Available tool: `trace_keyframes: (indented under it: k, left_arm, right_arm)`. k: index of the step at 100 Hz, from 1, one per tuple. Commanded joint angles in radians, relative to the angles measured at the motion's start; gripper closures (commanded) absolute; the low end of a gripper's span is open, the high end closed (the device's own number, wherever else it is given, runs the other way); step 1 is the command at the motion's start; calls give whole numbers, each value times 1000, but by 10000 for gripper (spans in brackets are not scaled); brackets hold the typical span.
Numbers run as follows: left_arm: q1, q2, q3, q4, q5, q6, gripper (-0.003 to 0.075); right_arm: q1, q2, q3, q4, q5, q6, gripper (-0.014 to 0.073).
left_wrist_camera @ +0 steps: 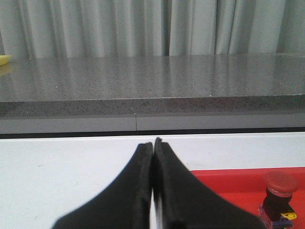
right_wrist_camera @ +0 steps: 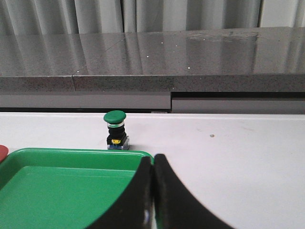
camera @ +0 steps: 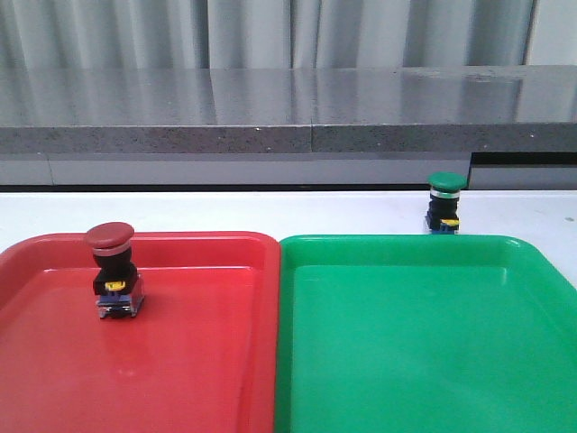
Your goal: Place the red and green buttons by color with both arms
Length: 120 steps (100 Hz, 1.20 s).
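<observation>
On my front feed I see the red tray [camera: 180, 361] filling the lower left of the frame and the green tray [camera: 424, 361] filling the lower right, their inner rims touching along the middle. The red button [camera: 114, 269] stands upright inside the red tray, toward its far left part, dark red cap on top and the yellow and blue base resting on the tray floor. The green button [camera: 444, 203] stands upright on the white surface [camera: 270, 212] just beyond the far rim of the green tray, in the upper right of the frame, outside the tray. Neither arm shows in the front feed. In the left wrist feed the left tool [left_wrist_camera: 153, 145] sits at the bottom centre with its two black fingers pressed together, nothing between them; the red button [left_wrist_camera: 280, 195] appears at the lower right of that frame, standing in a corner of the red tray [left_wrist_camera: 228, 179], apart from the tool. In the right wrist feed the right tool [right_wrist_camera: 153, 160] is likewise closed on nothing, fingers meeting at the bottom centre over the rim of the green tray [right_wrist_camera: 57, 191]; the green button [right_wrist_camera: 116, 130] stands left of centre, on the surface just past the tray's far rim, clear of the tool. A grey counter [camera: 288, 108] runs across the back.
</observation>
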<state>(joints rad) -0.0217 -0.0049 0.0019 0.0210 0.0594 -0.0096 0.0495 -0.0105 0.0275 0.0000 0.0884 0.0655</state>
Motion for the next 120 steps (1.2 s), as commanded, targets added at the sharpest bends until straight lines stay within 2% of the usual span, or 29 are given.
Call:
trace_keyframes:
  k: [1,91,109,120]
  left_arm:
    - [-1,-29,42,0,-88,-12,739]
    - [-1,-29,42,0,-88,-12,739]
    - [-1,-29,42,0,-88,-12,739]
    - [-1,-29,42,0,-88,-12,739]
  right_arm:
    - [-1,-21,-15,0,-81,-3,662]
    - [-1,-21,-15,0,-83,-3,662]
    - [-1,-21,-25,0,-198,-3,662]
    - [-1,-14,-86,0,-141,-3,662]
